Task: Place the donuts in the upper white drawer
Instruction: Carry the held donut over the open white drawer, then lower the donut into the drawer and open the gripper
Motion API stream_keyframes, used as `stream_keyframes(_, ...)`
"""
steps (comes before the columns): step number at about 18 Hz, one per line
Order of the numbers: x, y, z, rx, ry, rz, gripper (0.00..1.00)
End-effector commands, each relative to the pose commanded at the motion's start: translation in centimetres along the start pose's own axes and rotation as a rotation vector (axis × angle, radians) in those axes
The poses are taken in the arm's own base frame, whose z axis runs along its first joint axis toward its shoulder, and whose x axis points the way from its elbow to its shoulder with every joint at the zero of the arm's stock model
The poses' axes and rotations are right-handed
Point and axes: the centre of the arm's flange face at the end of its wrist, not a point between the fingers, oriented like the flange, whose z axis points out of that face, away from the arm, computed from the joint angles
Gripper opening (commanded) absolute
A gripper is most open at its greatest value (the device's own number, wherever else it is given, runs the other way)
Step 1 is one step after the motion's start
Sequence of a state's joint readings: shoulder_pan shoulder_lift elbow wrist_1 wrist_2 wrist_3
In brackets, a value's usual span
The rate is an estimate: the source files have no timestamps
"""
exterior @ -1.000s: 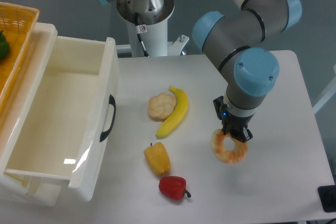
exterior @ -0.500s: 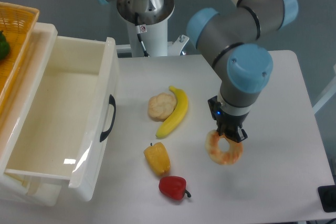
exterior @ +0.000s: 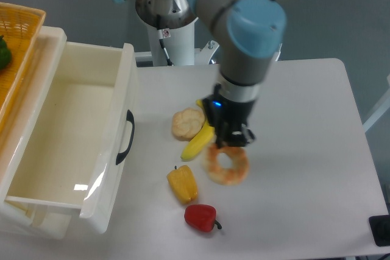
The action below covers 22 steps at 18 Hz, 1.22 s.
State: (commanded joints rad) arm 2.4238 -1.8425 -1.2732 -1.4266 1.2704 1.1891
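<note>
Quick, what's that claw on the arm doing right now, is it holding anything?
Gripper: closed on the donut, gripping its upper edge so the ring hangs below it, beside the banana.

Cream bun (exterior: 186,123) set touching a banana (exterior: 200,138), yellow pepper (exterior: 183,184) and red pepper (exterior: 201,217) laid nearby, woven basket (exterior: 21,59) seen at left
</note>
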Motion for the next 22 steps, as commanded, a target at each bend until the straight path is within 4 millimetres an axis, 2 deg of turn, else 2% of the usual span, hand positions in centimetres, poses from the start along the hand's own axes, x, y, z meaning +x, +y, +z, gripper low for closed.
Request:
stream_keyframes(3, 3.5, -3.1, -1.5, 0.039, -0.001, -0.001, 0.0)
stream_keyframes(5, 6.5, -5.5, -1.2, 0.039, 0.017, -0.005, 0.0)
stream_keyframes(7, 9.1, -7.0, -0.7, 0.041, 0.037, 0.017, 0.0)
stream_keyframes(13, 14.7, -10.3, 0.7, 0.031, 0.083, 0.095, 0.0)
stream_keyframes(16, 16.9, -11.0, 0.9, 0.029, 0.096, 0.124, 0.0)
stream_keyframes(17, 17.5, -11.3, 1.1, 0.029, 0.103, 0.135, 0.03)
stream_keyframes(19, 18.2, -11.5, 1.7, 0.029, 0.116, 0.144, 0.21)
stream_keyframes(22, 18.4, -11.3, 2.4, 0.024, 0.124, 0.149, 0.4)
